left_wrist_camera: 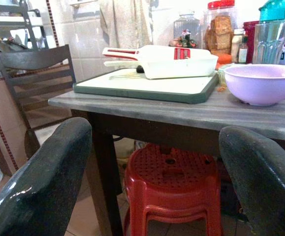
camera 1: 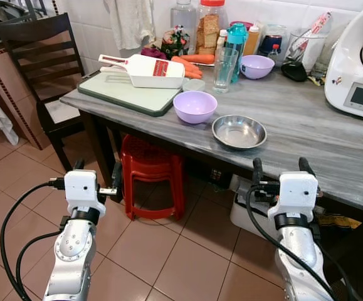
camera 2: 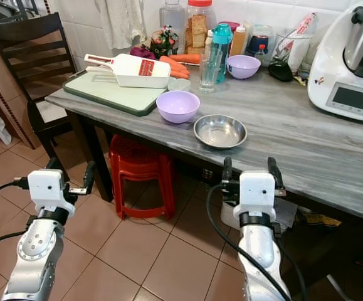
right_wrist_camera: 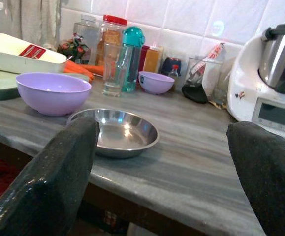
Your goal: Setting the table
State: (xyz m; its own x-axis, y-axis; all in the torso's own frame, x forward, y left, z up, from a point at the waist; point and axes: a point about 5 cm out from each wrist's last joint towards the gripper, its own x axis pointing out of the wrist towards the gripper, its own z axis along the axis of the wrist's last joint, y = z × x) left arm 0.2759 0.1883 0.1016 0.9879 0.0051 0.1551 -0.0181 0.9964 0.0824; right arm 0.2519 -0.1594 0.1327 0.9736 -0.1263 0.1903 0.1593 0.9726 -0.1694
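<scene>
Hands (camera 1: pixel 97 172) (camera 1: pixel 280 168) open before table (camera 1: pixel 306 135)

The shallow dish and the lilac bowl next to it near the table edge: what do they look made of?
Shallow dish: likely stainless steel, shiny, with bright reflections. Lilac bowl: probably plastic or melamine, opaque, evenly coloured, with a soft sheen.
</scene>
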